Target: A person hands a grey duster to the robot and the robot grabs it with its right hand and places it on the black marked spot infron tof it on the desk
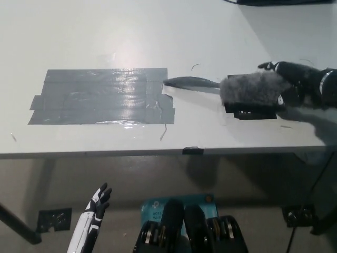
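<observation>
The grey duster (251, 88) has a fluffy head and a dark handle (190, 83) pointing left. My black right hand (297, 87) comes in from the right and is shut on the fluffy head's right end. The duster lies low over the black marked spot (254, 110), hiding most of it; only the spot's lower edge shows. I cannot tell whether the duster touches the desk. My white left hand (96, 211) hangs below the desk edge at lower left, open and holding nothing.
A large patch of grey tape (102, 96) covers the white desk (158, 37) at left; the duster handle's tip reaches its right edge. The desk's front edge (158, 153) runs across the middle. Below it are the floor and a blue box (158, 208).
</observation>
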{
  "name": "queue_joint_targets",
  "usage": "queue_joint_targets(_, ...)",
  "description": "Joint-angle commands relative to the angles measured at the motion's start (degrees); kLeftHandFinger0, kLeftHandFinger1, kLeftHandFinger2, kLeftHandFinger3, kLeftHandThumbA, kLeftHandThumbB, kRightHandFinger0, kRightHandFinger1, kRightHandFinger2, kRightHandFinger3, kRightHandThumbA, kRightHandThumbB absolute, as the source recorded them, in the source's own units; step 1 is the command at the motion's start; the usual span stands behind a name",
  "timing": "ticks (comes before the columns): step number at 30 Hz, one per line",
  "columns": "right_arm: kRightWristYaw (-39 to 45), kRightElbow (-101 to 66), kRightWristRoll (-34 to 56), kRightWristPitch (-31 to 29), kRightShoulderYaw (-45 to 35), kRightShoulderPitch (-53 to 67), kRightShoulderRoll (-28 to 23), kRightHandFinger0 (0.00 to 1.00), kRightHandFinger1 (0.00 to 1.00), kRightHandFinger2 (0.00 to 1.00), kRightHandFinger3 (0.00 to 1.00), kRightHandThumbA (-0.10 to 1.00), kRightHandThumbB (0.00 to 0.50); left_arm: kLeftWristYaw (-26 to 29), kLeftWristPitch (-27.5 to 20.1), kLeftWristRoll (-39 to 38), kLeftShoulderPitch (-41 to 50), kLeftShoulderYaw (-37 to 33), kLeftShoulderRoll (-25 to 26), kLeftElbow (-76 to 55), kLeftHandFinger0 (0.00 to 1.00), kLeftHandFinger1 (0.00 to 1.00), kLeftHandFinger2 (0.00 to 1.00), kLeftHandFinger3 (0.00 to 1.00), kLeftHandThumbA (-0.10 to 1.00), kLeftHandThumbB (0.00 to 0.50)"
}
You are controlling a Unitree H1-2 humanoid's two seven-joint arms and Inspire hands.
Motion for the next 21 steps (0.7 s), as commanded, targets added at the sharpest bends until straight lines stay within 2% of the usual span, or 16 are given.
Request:
queue_joint_targets(1, 17.44, -4.99, 14.2, 11.16, -7.17, -9.68, -3.57, 1.0, 1.0, 1.0, 1.0, 0.59, 0.5, -0.16, -0.48, 0.38, -0.96, -0.32, 0.44, -0.95, 1.0, 1.0, 1.0, 1.0, 1.0, 0.225)
queue_joint_targets(4, 18.86, -7.06, 19.07, 14.11, -11.68, -10.51, -3.72, 1.0, 1.0, 1.0, 1.0, 0.61, 0.5, -0.47, -0.23, 0.25, -1.1, -0.35, 0.68, -1.2, 1.0, 1.0, 1.0, 1.0, 1.0, 0.217)
queue_joint_targets(6, 19.32, -9.91, 21.0, 13.94, -14.18, -11.81, -4.82, 1.0, 1.0, 1.0, 1.0, 0.68, 0.478, -0.45, -0.6, 0.29, -1.54, -0.39, 0.7, -0.83, 1.0, 1.0, 1.0, 1.0, 1.0, 0.218)
queue_joint_targets(11, 17.22, -16.17, 25.16, 20.51, -21.2, -14.44, -5.31, 1.0, 1.0, 1.0, 1.0, 0.79, 0.5, -0.2, -0.84, 0.77, -1.65, -0.37, 0.78, -0.81, 1.0, 1.0, 1.0, 1.0, 1.0, 0.231)
queue_joint_targets(14, 13.71, -19.7, 28.37, 20.96, -26.86, -15.68, -4.62, 1.0, 1.0, 1.0, 1.0, 0.81, 0.5, -0.36, -0.68, 0.64, -1.84, -0.37, 0.84, -1.01, 1.0, 1.0, 1.0, 1.0, 1.0, 0.223)
queue_joint_targets(18, 8.38, -26.53, 28.9, 20.95, -32.25, -16.33, -3.76, 1.0, 1.0, 1.0, 1.0, 0.92, 0.5, -0.21, -0.66, 0.83, -2.19, -0.27, 0.9, -1.05, 1.0, 1.0, 1.0, 1.0, 1.0, 0.227)
queue_joint_targets(19, 5.85, -30.64, 28.08, 19.27, -34.0, -16.32, -3.6, 1.0, 1.0, 1.0, 1.0, 0.97, 0.5, -0.2, -0.29, 0.76, -2.38, -0.19, 0.86, -1.13, 1.0, 1.0, 1.0, 1.0, 1.0, 0.232)
queue_joint_targets(21, 4.36, -34.96, 28.33, 18.82, -35.75, -15.81, -3.08, 1.0, 1.0, 1.0, 1.0, 0.99, 0.5, -0.08, 0.17, 0.84, -2.9, -0.04, 0.83, -1.34, 1.0, 1.0, 1.0, 1.0, 1.0, 0.234)
